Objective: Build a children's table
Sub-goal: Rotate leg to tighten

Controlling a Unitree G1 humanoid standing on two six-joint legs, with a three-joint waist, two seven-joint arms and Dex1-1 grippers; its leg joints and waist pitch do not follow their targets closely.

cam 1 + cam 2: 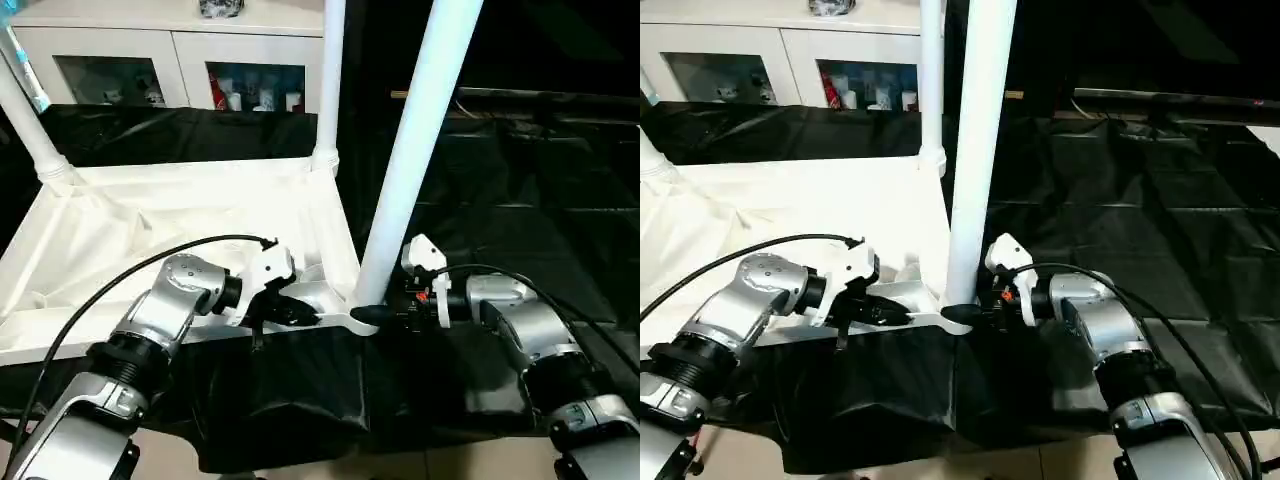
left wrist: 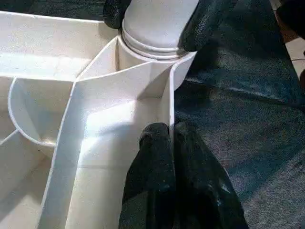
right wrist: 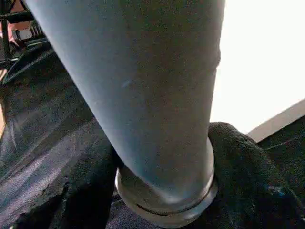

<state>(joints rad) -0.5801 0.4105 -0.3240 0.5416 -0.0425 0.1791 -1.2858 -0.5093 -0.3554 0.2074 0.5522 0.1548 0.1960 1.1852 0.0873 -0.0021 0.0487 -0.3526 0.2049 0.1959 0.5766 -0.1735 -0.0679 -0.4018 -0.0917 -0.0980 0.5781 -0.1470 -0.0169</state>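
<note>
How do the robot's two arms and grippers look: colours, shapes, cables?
Both forearms are silver, rounded metal with black ringed joints. Each wrist carries a white plastic housing; the right gripper shows a small red part. The left gripper has two black, textured fingers. A thin black cable loops along each arm.

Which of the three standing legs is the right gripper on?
The near leg, at the tabletop's front right corner. The right gripper clasps its base; the other legs stand untouched at the far corners.
</note>
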